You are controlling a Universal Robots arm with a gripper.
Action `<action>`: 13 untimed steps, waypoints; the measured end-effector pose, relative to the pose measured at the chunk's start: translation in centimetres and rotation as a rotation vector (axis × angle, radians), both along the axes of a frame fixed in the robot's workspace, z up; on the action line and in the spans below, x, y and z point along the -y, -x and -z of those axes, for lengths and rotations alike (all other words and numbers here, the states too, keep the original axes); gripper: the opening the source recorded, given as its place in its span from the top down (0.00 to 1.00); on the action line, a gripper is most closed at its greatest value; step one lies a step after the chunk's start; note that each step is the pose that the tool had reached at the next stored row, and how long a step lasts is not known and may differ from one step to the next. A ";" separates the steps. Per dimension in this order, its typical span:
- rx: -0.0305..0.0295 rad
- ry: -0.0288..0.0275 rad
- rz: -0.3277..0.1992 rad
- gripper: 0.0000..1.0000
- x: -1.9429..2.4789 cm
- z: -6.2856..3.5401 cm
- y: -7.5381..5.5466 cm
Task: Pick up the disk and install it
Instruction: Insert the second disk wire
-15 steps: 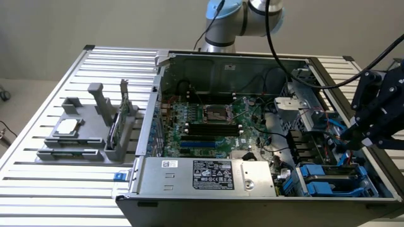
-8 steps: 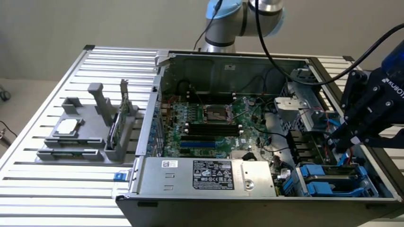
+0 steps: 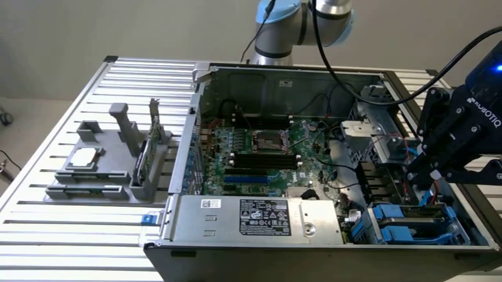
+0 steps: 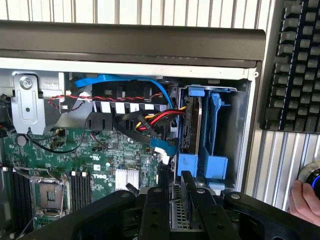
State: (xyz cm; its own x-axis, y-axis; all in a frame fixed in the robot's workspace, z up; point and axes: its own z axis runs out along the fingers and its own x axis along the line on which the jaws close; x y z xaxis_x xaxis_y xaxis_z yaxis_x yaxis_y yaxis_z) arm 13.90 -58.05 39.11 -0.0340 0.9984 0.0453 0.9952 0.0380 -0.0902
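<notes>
My gripper (image 3: 424, 176) hangs over the exterior view's right end of the open computer case (image 3: 182, 176), above the blue drive bay (image 3: 408, 226). In the wrist view its two black fingers (image 4: 152, 210) stand part open above a narrow silver-grey block seen edge-on. That block is part of the case (image 4: 181, 212). Just beyond the fingertips lies the bay (image 4: 215, 150). One of its slots holds a dark drive in a blue frame (image 4: 189, 125). The slot beside it shows bare blue plastic.
Red, yellow and blue cables (image 4: 150, 120) run next to the bay. The green motherboard (image 3: 263, 155) fills the case floor, and the power supply (image 3: 263, 217) sits at its front. A grey fixture (image 3: 102, 170) holds a chip and a green card. A keyboard (image 4: 295, 65) and a person's hand (image 4: 302, 200) lie outside the case.
</notes>
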 end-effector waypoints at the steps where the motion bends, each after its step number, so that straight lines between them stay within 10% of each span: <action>1: 0.0000 0.0000 0.000 0.75 0.00 0.00 0.0; 9: 0.0011 -0.0016 0.000 0.75 -0.03 0.01 0.0; 13: 0.0024 0.0064 0.000 0.75 -0.27 0.06 -0.1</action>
State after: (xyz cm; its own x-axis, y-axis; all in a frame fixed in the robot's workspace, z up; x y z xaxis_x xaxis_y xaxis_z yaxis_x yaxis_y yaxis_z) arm 13.98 -57.78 39.05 -0.0340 0.9987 0.0388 0.9954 0.0373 -0.0880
